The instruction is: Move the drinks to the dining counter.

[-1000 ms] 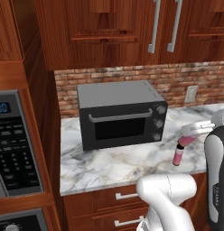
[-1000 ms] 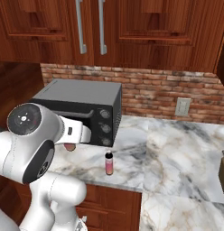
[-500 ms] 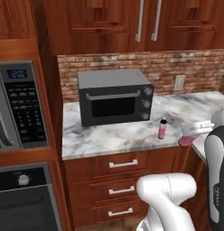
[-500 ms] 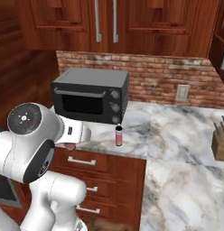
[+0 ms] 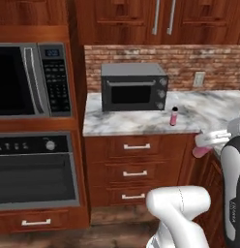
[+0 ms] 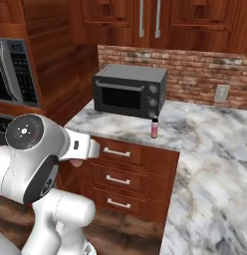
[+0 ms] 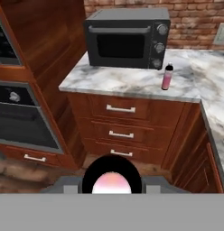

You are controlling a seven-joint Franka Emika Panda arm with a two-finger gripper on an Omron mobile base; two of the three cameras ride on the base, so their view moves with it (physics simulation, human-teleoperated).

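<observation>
Gripper [image 5: 205, 145] closed on pink bottle [image 5: 201, 150]; second bottle [image 5: 173, 116] on counter [image 5: 131, 123]; no legible writing.

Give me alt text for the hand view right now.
A pink bottle sits clamped in the gripper at the bottom of the view, seen end-on. Ahead, a second pink bottle stands upright on the marble counter beside the black toaster oven, above three wooden drawers.
</observation>
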